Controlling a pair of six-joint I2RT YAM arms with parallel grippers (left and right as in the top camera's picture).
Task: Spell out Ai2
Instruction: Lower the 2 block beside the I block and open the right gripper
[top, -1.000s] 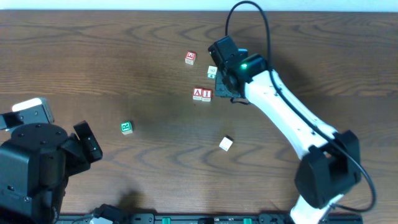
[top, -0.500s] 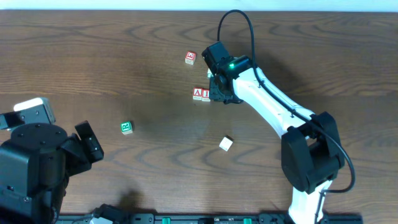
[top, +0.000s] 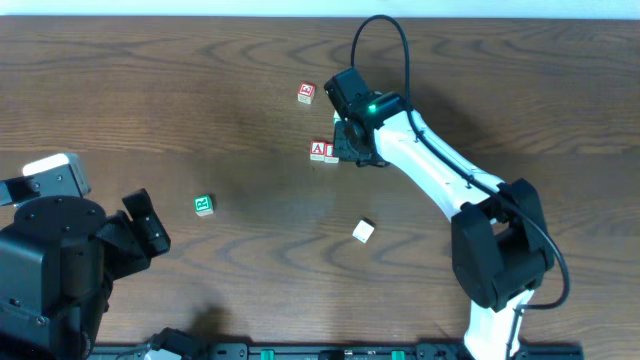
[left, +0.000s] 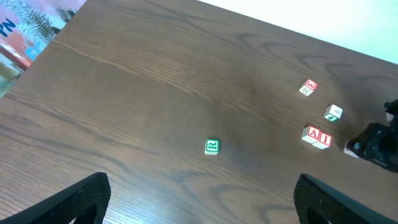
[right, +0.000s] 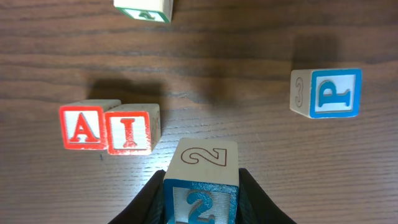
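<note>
Red letter blocks A (right: 82, 126) and I (right: 130, 129) stand side by side on the table, reading "AI"; they also show in the overhead view (top: 324, 151). My right gripper (right: 202, 208) is shut on a blue 2 block (right: 202, 180) and holds it just right of the I block, slightly offset and not touching it. In the overhead view the right gripper (top: 352, 148) sits right beside the pair and hides the 2 block. My left gripper (left: 205, 205) is open and empty, far off at the lower left (top: 140, 235).
A blue P block (right: 328, 93) lies right of the 2 block. A green-edged block (right: 143, 9) lies behind the AI pair. A red block (top: 306, 93), a green block (top: 204, 205) and a pale block (top: 363, 231) lie scattered.
My right arm swung left, bringing the 2 block up beside the I block, then held nearly still. The left arm barely shifted.
</note>
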